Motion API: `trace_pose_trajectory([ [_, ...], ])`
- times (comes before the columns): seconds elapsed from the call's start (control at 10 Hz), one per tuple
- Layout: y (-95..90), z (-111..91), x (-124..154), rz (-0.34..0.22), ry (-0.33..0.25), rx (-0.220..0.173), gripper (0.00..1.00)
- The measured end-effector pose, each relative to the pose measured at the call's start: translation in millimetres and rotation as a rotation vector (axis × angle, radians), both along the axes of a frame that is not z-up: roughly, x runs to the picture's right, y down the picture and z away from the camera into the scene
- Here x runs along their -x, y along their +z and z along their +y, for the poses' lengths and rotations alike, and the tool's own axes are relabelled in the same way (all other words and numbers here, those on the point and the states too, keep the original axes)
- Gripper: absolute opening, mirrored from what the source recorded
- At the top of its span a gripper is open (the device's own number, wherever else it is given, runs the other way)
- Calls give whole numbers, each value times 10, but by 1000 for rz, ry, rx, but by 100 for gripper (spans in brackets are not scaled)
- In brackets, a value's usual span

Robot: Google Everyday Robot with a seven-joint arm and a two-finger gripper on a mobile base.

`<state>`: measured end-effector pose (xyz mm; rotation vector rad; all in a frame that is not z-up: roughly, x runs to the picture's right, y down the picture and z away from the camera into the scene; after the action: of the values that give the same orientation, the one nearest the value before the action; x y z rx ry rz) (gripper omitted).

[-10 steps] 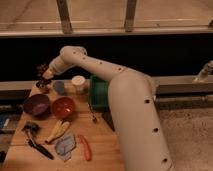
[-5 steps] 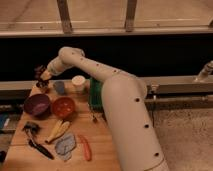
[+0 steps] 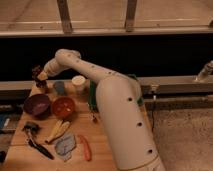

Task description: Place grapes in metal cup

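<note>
My gripper (image 3: 38,75) is at the back left corner of the wooden table (image 3: 107,150). It is shut on the grapes (image 3: 36,71), a dark reddish-brown lump at its tip. The metal cup (image 3: 41,85) stands directly below the gripper, small and dark, with the grapes held just above its rim. The white arm reaches in from the right and hides the table's right side.
A blue-grey cup (image 3: 59,87) and a white cup (image 3: 78,82) stand right of the metal cup. In front are a purple bowl (image 3: 37,105), an orange bowl (image 3: 63,107), a banana (image 3: 57,130), a grey cloth (image 3: 65,146), an orange-red carrot piece (image 3: 85,148) and a black tool (image 3: 39,147).
The gripper with the grapes has moved slightly left and down towards the metal cup. Nothing on the table has moved.
</note>
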<state>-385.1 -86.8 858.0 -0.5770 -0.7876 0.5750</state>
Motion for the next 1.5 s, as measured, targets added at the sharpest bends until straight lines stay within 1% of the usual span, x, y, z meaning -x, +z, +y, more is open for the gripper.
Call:
trace_pose_trajectory([
  [0.2, 24, 3, 130, 27, -25, -29, 0],
  [0.4, 101, -48, 140, 72, -54, -62, 0],
  [0.5, 145, -66, 132, 89, -66, -70, 0],
  [0.7, 226, -41, 152, 107, -79, -68, 0],
  [0.9, 335, -25, 178, 114, -75, -63, 0],
  [1.1, 379, -7, 313, 99, -81, -61, 0],
  [1.3, 411, 13, 332, 92, -81, -52, 0],
  [1.4, 434, 25, 315, 92, -79, -46, 2],
  [1.5, 436, 46, 329, 89, -79, -41, 10],
])
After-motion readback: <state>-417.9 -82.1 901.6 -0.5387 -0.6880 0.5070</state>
